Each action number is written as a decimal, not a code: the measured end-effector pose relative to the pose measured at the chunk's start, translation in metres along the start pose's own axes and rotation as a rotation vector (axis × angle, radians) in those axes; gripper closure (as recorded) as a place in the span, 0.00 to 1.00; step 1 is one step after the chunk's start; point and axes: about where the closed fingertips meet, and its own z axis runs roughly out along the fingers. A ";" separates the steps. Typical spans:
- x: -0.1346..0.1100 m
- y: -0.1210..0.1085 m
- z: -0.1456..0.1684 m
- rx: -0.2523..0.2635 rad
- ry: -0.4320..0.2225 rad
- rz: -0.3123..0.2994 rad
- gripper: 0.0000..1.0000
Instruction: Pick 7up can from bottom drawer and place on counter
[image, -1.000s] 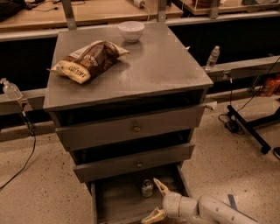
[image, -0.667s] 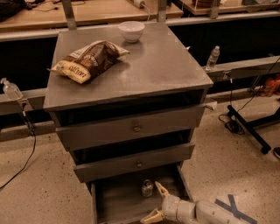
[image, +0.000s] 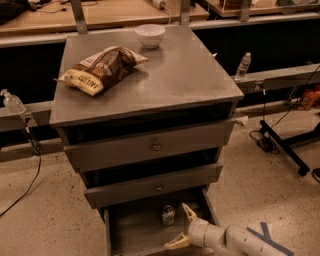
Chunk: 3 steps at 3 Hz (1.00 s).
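The 7up can (image: 168, 214) stands upright inside the open bottom drawer (image: 135, 230), near its back right part. My gripper (image: 182, 227) reaches in from the lower right, its two pale fingers spread open just in front and to the right of the can, not touching it. One fingertip (image: 186, 208) points up beside the can, the other (image: 172, 244) lies lower left. The counter (image: 165, 75) is the grey metal top of the cabinet above.
On the counter lie a brown chip bag (image: 100, 67) at the left and a white bowl (image: 150, 35) at the back. Two knobbed drawers (image: 156, 146) stick out above the bottom drawer. A water bottle (image: 243, 65) stands at the right, a black stand base (image: 285, 147) on the floor.
My gripper has shifted a little right and toward the back, fingers still spread. The can and drawers have not moved.
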 end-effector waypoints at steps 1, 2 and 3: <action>0.021 -0.042 0.005 0.065 0.034 0.005 0.00; 0.050 -0.082 0.019 0.101 0.034 0.055 0.00; 0.068 -0.103 0.046 0.075 0.033 0.087 0.00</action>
